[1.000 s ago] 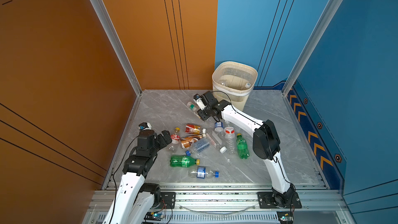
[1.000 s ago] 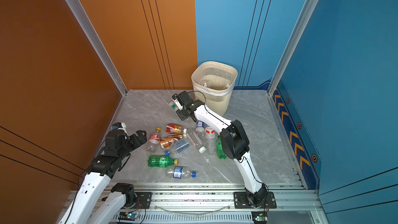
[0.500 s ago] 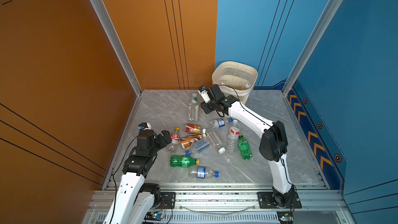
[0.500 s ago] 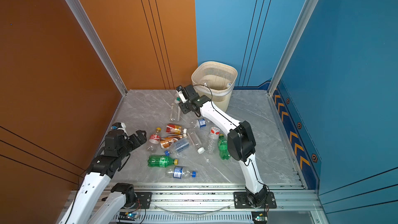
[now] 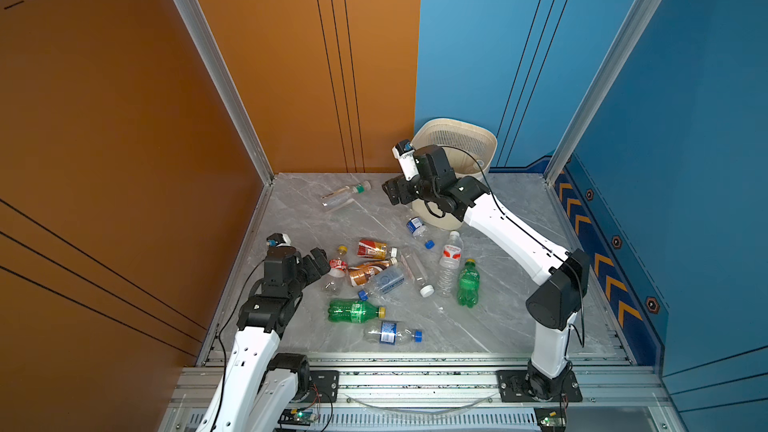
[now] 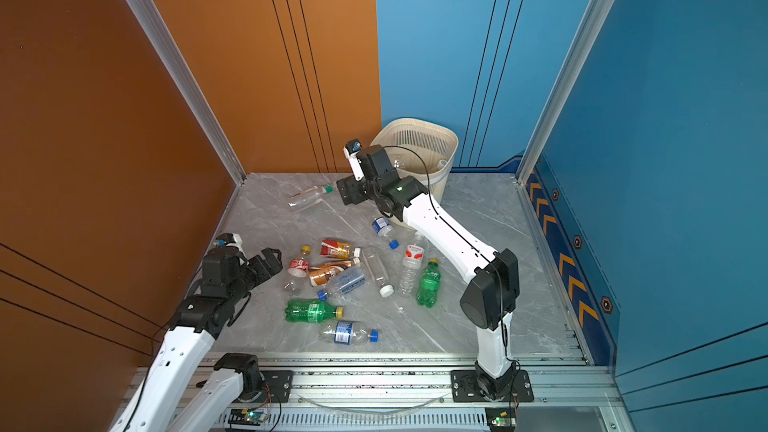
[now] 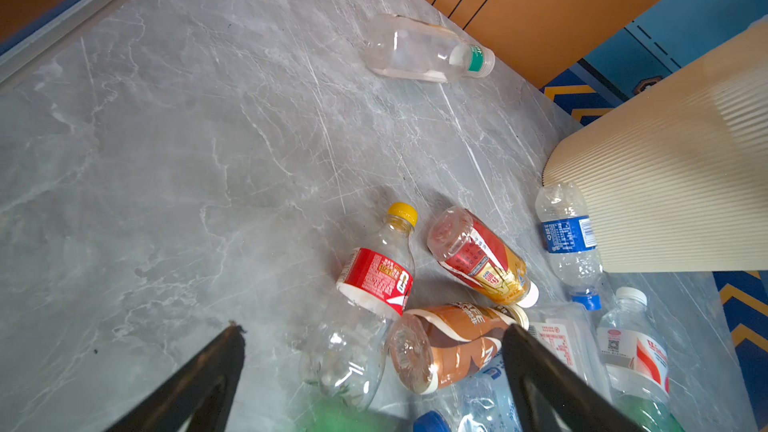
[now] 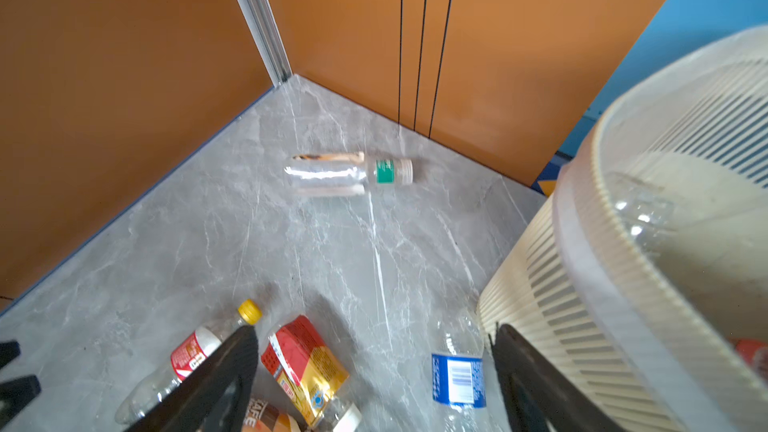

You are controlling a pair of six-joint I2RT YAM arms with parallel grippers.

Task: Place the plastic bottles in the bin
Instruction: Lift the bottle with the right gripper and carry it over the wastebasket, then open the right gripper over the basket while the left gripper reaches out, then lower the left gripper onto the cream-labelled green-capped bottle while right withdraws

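Observation:
The cream bin [image 5: 457,128] [image 6: 415,123] stands at the back, with a clear bottle [image 8: 640,209] inside. My right gripper [image 5: 392,194] [image 8: 376,330] hangs open and empty beside the bin's left wall. A clear bottle with a green band [image 5: 345,195] [image 8: 349,172] lies on the floor left of it. Several more plastic bottles lie mid-floor, among them a green one [image 5: 353,311] and a brown one [image 7: 453,342]. My left gripper [image 5: 321,263] [image 7: 374,328] is open just above the red-labelled, yellow-capped bottle [image 7: 376,280].
Orange walls close the left and back, blue walls the right. A blue-labelled bottle [image 5: 417,228] lies against the bin's foot. The grey marble floor [image 5: 291,218] ends at a metal rail at the front.
My right gripper rose toward the bin and opened. The green-banded bottle it carried left the jaws and now lies on the floor to the back left. The left arm stayed still.

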